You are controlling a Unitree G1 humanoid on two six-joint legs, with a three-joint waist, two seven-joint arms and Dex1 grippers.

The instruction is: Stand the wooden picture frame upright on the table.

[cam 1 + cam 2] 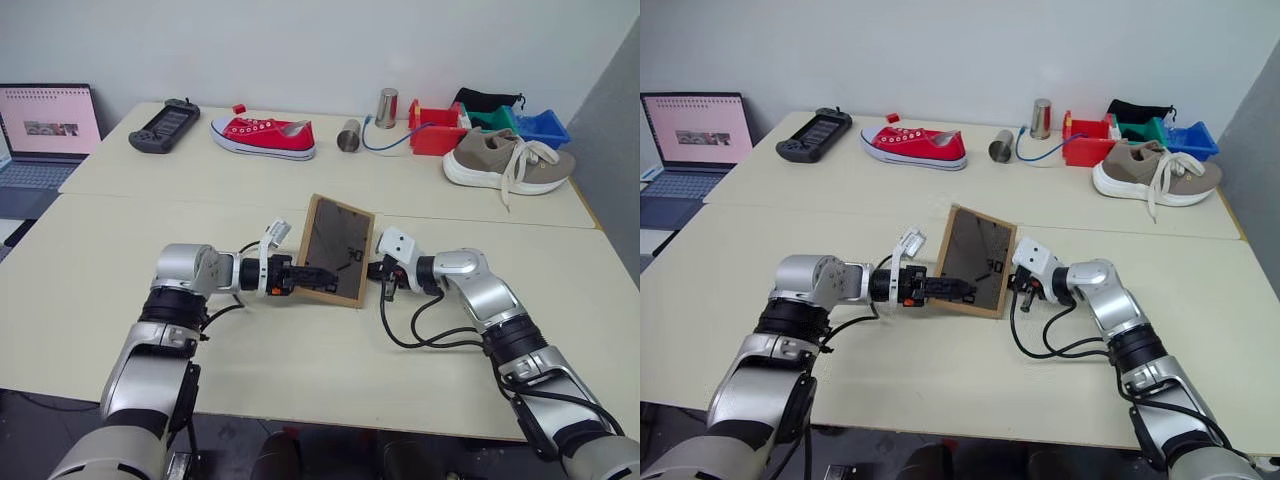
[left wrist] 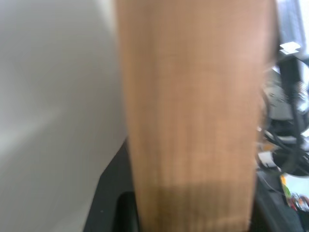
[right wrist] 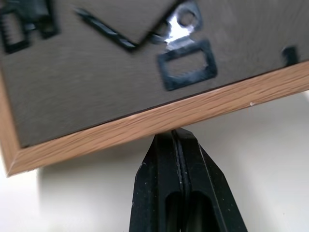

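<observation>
Nearest the lens, the left pincer (image 1: pixel 312 274) is seen clamped on the left edge of the wooden picture frame (image 1: pixel 338 250), which is held tilted, back panel toward the robot, above the table (image 1: pixel 120 250) near its seam. The right pincer (image 3: pixel 177 137), its 2 fingers pressed together and empty, is set against the frame's right edge, seemingly as a brace for standing it up.

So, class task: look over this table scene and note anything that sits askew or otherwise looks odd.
The wooden picture frame is tilted, back panel facing the camera, not yet standing on the table. Farther back, a metal cup lies on its side beside an upright one.
</observation>
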